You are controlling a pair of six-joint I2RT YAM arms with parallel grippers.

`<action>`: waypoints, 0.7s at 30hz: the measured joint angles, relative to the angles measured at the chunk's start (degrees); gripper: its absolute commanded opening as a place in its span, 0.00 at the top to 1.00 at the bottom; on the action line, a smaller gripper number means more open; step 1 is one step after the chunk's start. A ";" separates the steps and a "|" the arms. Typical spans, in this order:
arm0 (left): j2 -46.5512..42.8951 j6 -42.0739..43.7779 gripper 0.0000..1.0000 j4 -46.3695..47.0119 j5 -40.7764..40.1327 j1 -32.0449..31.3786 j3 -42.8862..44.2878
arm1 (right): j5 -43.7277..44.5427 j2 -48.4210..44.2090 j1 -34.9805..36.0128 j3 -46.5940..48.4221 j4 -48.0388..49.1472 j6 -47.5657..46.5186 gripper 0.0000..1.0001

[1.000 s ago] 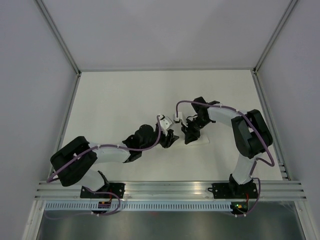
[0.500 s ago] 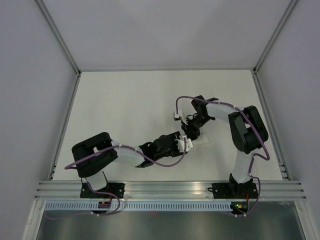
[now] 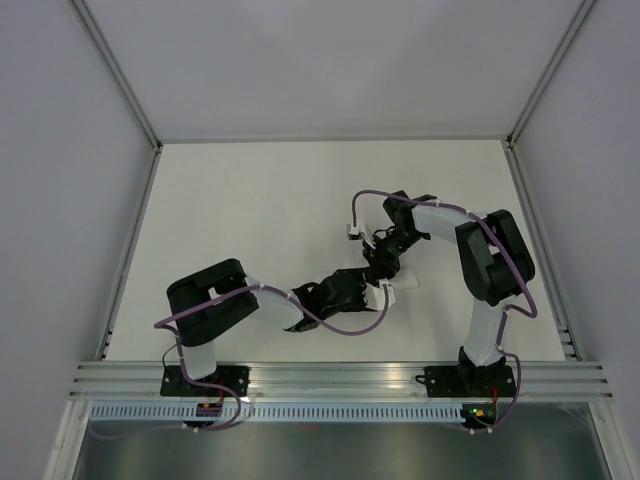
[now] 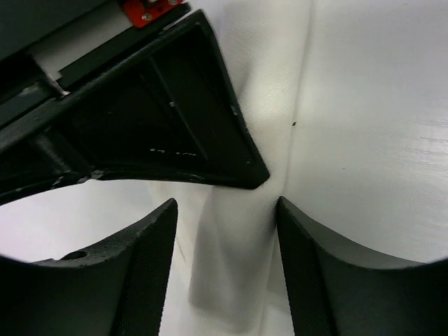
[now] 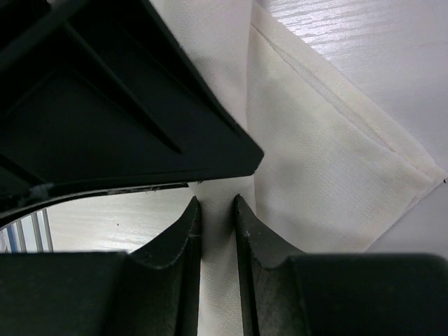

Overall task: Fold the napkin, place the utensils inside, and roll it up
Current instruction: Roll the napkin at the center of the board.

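The napkin (image 3: 401, 287) lies as a slim white roll on the table in front of the right arm. My right gripper (image 3: 383, 268) comes down on its left part, and in the right wrist view its jaws (image 5: 217, 201) are shut on a narrow fold of the white cloth (image 5: 315, 161). My left gripper (image 3: 366, 291) reaches in from the left. In the left wrist view it (image 4: 225, 203) stands open astride the roll's end (image 4: 234, 273), with its right finger against the cloth. The utensils are hidden.
The white table (image 3: 250, 200) is bounded by grey walls and metal rails at the back and sides. The two grippers sit very close together, and the right gripper's dark finger (image 4: 154, 119) fills the top of the left wrist view.
My left arm has swung right and forward to the napkin's left end and its jaws have opened wider. The right gripper has kept its grip, staying in place.
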 measured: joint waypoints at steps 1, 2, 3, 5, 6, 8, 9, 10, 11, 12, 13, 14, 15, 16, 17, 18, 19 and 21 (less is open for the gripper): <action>0.17 0.28 0.40 -0.33 0.02 -0.04 0.24 | -0.02 0.07 -0.02 0.07 -0.09 0.00 0.90; 0.33 0.57 0.42 -0.70 0.09 -0.20 0.44 | -0.02 0.13 -0.04 0.13 -0.17 0.00 0.90; 0.48 0.81 0.48 -1.36 0.17 -0.31 0.79 | -0.04 0.20 -0.04 0.24 -0.28 0.00 0.90; 0.72 1.11 0.54 -3.02 0.57 -0.55 1.62 | -0.07 0.28 -0.09 0.35 -0.42 -0.04 0.90; 0.81 1.20 0.63 -4.09 0.90 -0.63 2.10 | -0.15 0.37 -0.13 0.39 -0.48 -0.07 0.89; 1.09 1.29 0.76 -6.99 1.97 -0.79 3.41 | -0.20 0.50 -0.22 0.52 -0.63 -0.07 0.87; 1.14 1.36 0.79 -7.91 1.95 -0.83 3.91 | -0.20 0.55 -0.26 0.57 -0.68 -0.07 0.85; 1.20 1.40 0.82 -9.27 2.05 -0.85 4.63 | -0.17 0.57 -0.31 0.59 -0.72 -0.09 0.83; 1.22 1.40 0.85 -10.71 2.19 -0.81 5.38 | -0.15 0.57 -0.35 0.61 -0.74 -0.09 0.80; 1.22 1.36 0.90 -11.93 2.47 -0.74 6.01 | -0.11 0.55 -0.37 0.61 -0.76 -0.07 0.72; 1.22 1.31 0.93 -13.05 2.73 -0.63 6.56 | -0.11 0.50 -0.42 0.61 -0.74 -0.07 0.67; 1.22 1.05 0.97 -14.16 3.17 -0.44 7.15 | -0.04 0.46 -0.42 0.61 -0.76 -0.02 0.59; 1.25 0.74 0.98 -15.17 3.76 -0.22 7.74 | 0.13 0.39 -0.39 0.52 -0.74 0.02 0.57; 1.33 0.46 0.98 -15.85 4.48 0.02 8.17 | 0.63 0.28 -0.37 0.22 -0.35 -0.04 0.54; 1.38 0.00 0.98 -16.70 5.20 0.33 8.70 | 0.66 0.09 -0.37 0.02 -0.24 -0.04 0.52; 1.40 -0.46 0.98 -17.38 6.19 0.66 9.14 | 0.85 -0.31 -0.35 -0.22 -0.24 0.02 0.48; 1.44 -1.07 0.98 -18.08 7.08 0.96 9.64 | 1.11 -0.76 -0.28 -0.55 -0.20 0.15 0.46; 1.53 -1.90 0.98 -19.34 8.63 1.49 10.45 | 1.88 -1.73 -0.24 -1.03 -0.02 0.35 0.41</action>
